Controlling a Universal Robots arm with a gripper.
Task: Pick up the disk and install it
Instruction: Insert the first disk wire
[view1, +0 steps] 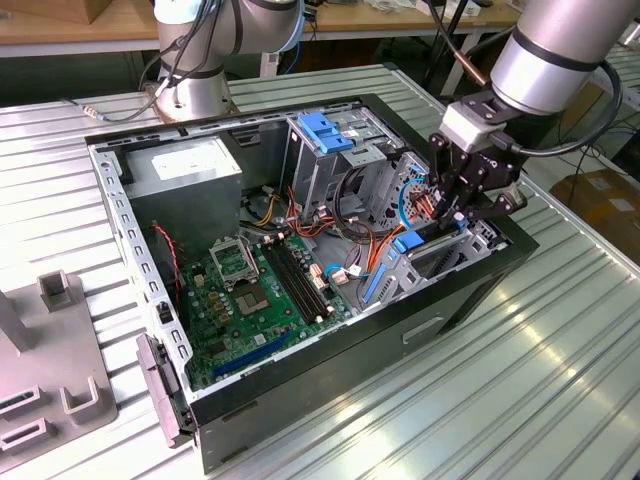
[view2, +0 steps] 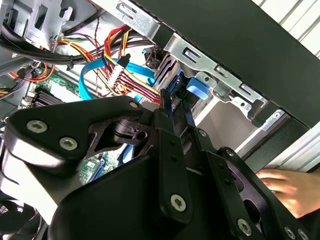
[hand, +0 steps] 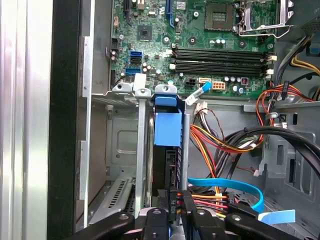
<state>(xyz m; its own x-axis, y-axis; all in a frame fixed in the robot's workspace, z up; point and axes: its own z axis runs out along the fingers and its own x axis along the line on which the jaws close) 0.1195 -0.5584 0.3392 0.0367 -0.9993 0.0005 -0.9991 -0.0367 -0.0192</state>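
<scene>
Open case (view1: 330, 380): hand (hand: 176, 202) is over disk (hand: 167, 127).

The computer case (view1: 300, 400) is laid open on the slatted table (view1: 520, 380), and every place is given from this case. Inside it, the motherboard (view1: 255, 290) lies on the floor of the case. The power supply box (view1: 190, 165) is placed in the far corner, toward the exterior view's left. The drive cage (view1: 335, 150) stands beside it, toward the exterior view's right. The disk (hand: 167, 135) is seated on edge in the bay (hand: 125, 150) at the case's right end, where the gripper (view1: 455, 205) is lowered over it
</scene>
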